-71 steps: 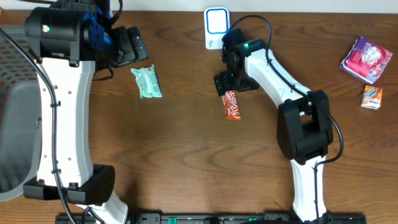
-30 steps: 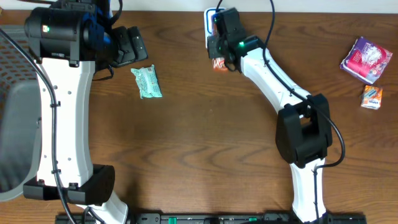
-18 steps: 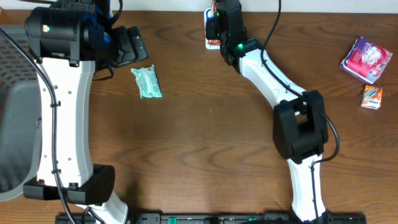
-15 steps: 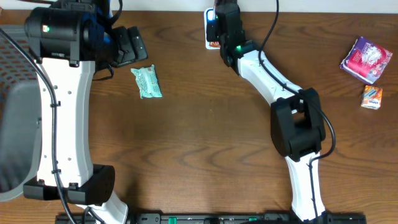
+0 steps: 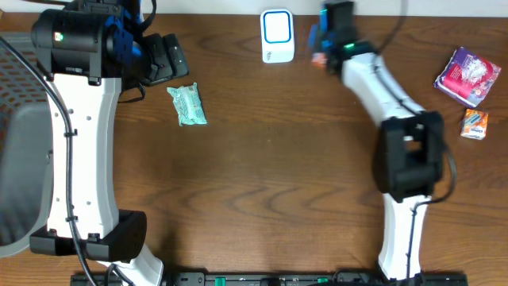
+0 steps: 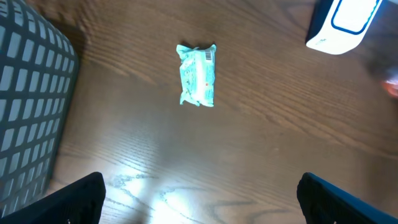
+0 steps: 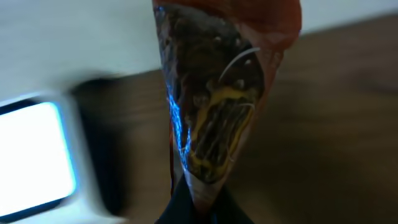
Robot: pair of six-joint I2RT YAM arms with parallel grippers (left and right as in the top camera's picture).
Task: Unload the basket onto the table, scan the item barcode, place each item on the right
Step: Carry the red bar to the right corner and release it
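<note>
Left end effector (image 5: 165, 57) hangs open and idle near the green packet (image 5: 187, 105). Scanner (image 5: 277, 36) stands at the table's (image 5: 262, 175) far edge. Right end effector (image 5: 322, 46), closed on the snack bar (image 7: 214, 106), sits just right of it. Recommended: carry the bar on to the right and set it down. Wood-grain surface shows glare; a pale wall lies behind.

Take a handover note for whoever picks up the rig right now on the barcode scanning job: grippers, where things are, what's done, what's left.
Left gripper: open, empty, above the table near the green packet.
Right gripper: shut on the orange snack bar, held just right of the white scanner, not over it.
Done: bar is picked up.
Left: the pictures do not show whether it scanned. If not, present its barcode to the scanner, then set it down. The green packet, purple pack and small orange box lie on the table.
</note>
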